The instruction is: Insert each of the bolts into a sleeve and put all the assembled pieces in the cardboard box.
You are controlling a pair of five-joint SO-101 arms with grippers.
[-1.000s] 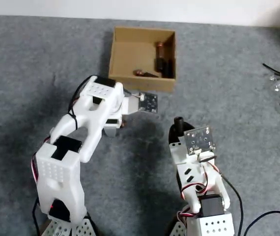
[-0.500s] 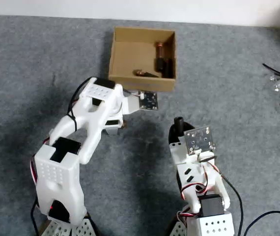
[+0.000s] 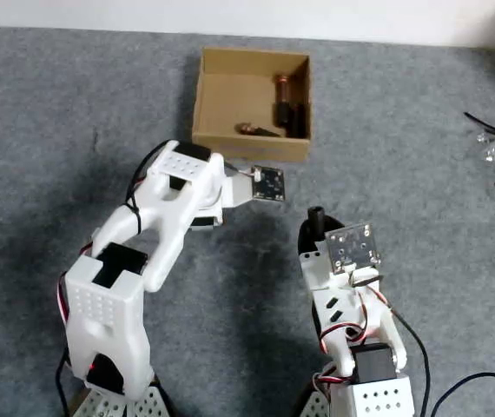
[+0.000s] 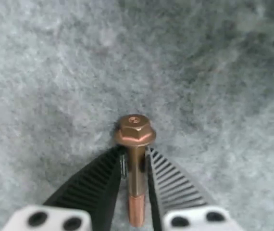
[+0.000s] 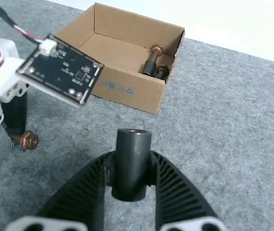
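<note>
Bolt (image 4: pixel 135 131) looks hard, smooth, slippy; my left tool (image 4: pixel 136 153) pinches its shaft, just under head. My right tool (image 5: pixel 131 161) squeezes stiff sleeve (image 5: pixel 133 142).

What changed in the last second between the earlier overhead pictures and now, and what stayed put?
The left arm swung a little to its right, and the left gripper closed on the bolt. Nothing was released. The right gripper kept still, shut on the sleeve; the cardboard box and the assembled pieces inside stayed as they were.
</note>
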